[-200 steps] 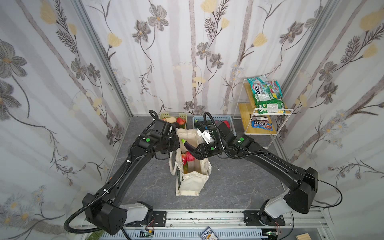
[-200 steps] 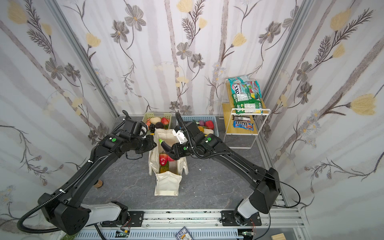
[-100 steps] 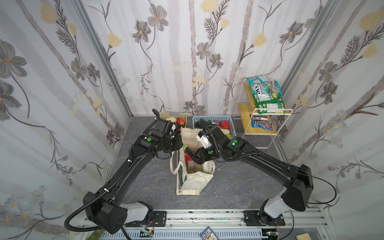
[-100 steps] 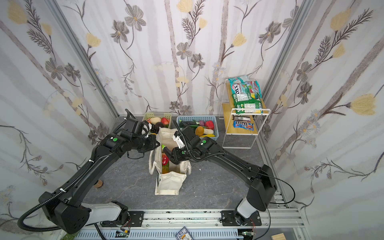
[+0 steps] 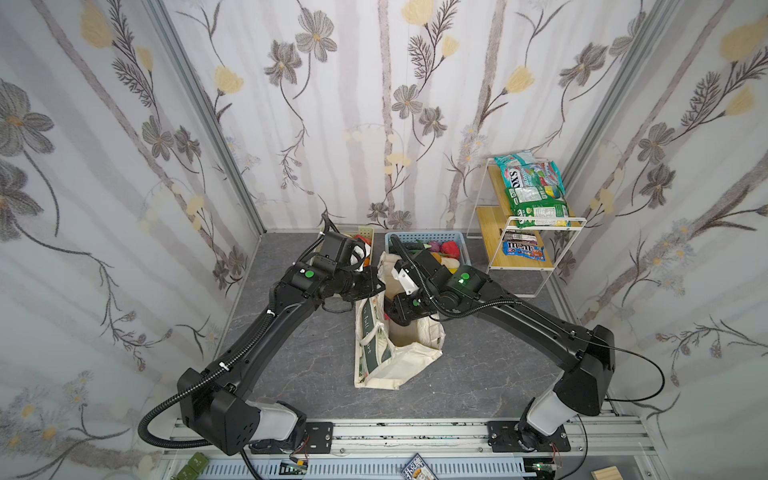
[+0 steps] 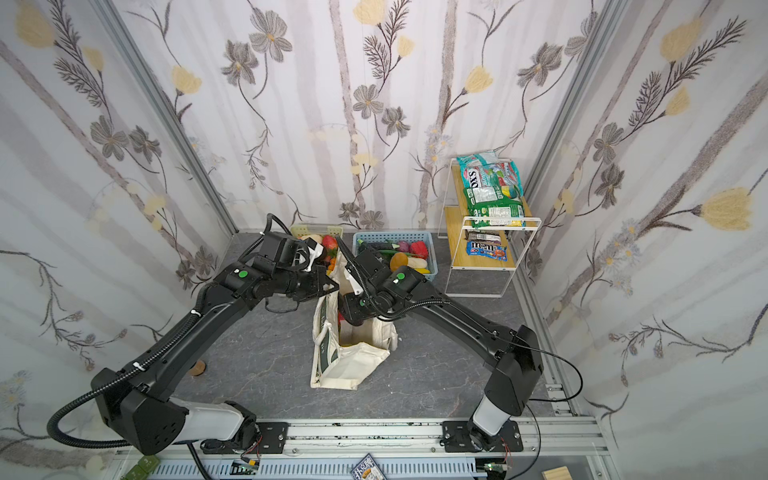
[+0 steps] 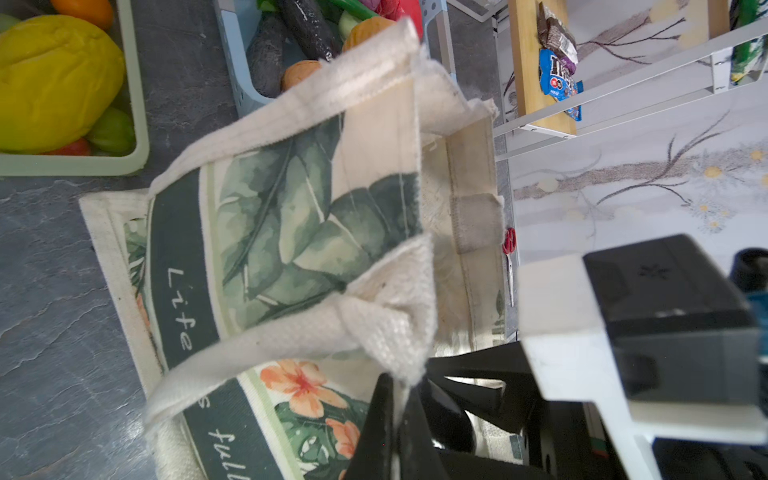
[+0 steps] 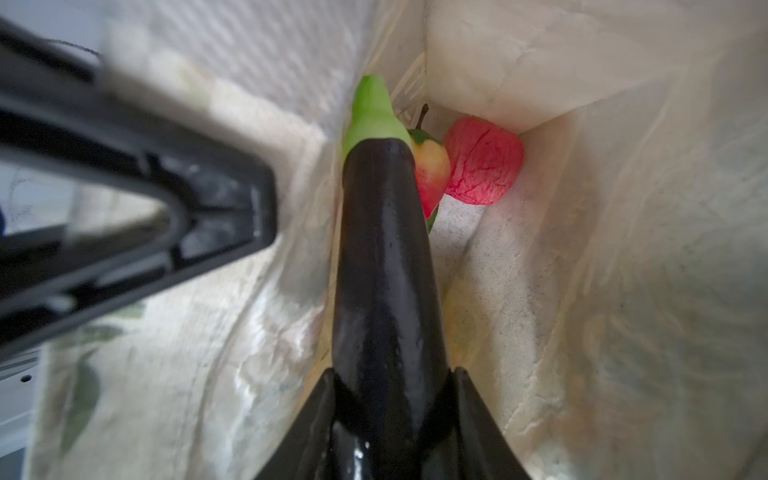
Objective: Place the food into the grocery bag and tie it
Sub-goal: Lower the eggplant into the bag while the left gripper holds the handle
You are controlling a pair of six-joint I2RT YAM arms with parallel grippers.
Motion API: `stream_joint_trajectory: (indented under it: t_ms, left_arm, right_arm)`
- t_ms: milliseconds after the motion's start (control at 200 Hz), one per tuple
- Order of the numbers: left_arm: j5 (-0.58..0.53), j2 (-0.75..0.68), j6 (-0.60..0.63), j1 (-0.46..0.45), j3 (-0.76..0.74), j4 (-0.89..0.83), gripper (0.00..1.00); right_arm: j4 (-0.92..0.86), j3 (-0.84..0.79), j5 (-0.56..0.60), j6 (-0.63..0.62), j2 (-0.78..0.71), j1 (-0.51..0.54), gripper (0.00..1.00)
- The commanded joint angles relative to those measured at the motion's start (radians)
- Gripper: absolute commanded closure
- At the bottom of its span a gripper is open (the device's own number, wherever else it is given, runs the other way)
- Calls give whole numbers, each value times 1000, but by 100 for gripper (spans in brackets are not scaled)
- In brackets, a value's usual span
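- Pinching the cream rim of the grocery bag (image 5: 399, 361), my left gripper (image 7: 401, 399) stays shut tight on the fabric beside a strap handle (image 7: 249, 353), just as a second ago. This keeps the mouth open for me.
- Behind that arm, the pale green basket (image 7: 141, 124) still carries a yellow fruit (image 7: 54, 79) and other pieces, so there is food yet to pack.
- The bag stands on the grey table between my two arms, just in front of the baskets, with its lettered side toward the left arm.
- My right gripper (image 8: 395, 374) has travelled within the last second only a little further down in the bag's mouth. Its jaws are part-way closed, clamping the dark eggplant (image 8: 384, 249), whose green cap points toward the bag's floor.
- Beyond the cap lie a red-and-yellow fruit (image 8: 432, 174) and a red fruit (image 8: 484, 162), already inside. I cannot tell whether the eggplant touches them.
- I judge the insertion almost done, and releasing the eggplant is what remains of this step.
- To the right, the blue basket (image 5: 428, 236) and the snack packets (image 5: 536, 199) on the shelf rack remain unpacked, so I judge tying to be far off.
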Motion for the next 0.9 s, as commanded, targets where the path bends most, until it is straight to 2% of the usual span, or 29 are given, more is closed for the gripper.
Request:
stream_joint_trajectory:
  t_ms: [0,195,430,579,714,894]
  left_arm:
    - [57,-5,-15,-2,-4,70,100]
    - [51,-15,-22,-2,-27,79,100]
    - [25,-24,-40,-1,-53,89,100]
    - [-39,-33,-49,1,-49,66,100]
    - [-16,-30,-45,3,-46,69,100]
    - [17,-25,-44,1,-48,76,100]
  right_arm:
    - [10,-12,-5,-7,23,3,67]
    - [75,-78,-10,-15,37,-2,66]
    - [248,-165,-64,9,52,-16,66]
    - [286,-201,-67,14,58,-17,66]
    - [302,-216,-90,8,83,-17,65]
    - [288,-148,-103,1,136,-20,65]
